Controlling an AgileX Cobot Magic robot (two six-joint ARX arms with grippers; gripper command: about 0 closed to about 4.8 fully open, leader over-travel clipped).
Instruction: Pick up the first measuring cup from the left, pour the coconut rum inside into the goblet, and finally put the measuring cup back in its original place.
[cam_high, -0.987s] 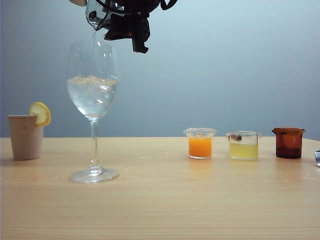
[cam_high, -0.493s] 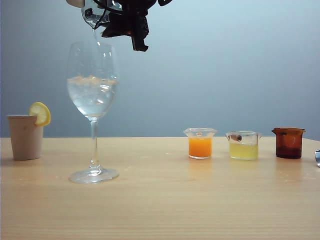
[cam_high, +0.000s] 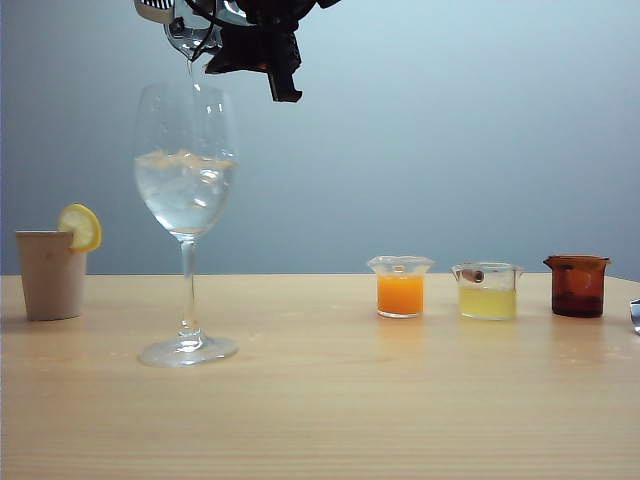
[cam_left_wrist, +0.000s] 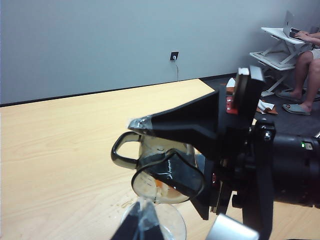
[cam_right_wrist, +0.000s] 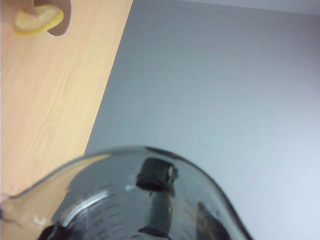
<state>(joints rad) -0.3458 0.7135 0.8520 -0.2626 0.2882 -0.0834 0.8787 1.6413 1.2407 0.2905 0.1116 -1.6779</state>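
Note:
My right gripper (cam_high: 222, 38) is shut on the smoky measuring cup (cam_high: 190, 30), high above the goblet (cam_high: 186, 180). The cup is tipped with its lip down, and a thin stream of coconut rum (cam_high: 190, 72) falls from it into the goblet, where clear liquid and ice fill the bowl. The left wrist view shows the tilted measuring cup (cam_left_wrist: 162, 172) between the right gripper's black fingers (cam_left_wrist: 190, 120), just over the goblet's rim (cam_left_wrist: 181, 222). In the right wrist view the measuring cup (cam_right_wrist: 115, 200) fills the near field. Only dark tips of my left gripper (cam_left_wrist: 142, 227) show, their state unclear.
A beige cup with a lemon slice (cam_high: 50, 275) stands left of the goblet. To the right stand a cup of orange liquid (cam_high: 400, 292), a cup of pale yellow liquid (cam_high: 487, 297) and an amber-brown cup (cam_high: 577, 287). A metal part (cam_high: 635, 315) pokes in at the right edge.
The right wrist has rolled a little further, tipping the measuring cup more steeply over the goblet. Everything on the table stays where it was.

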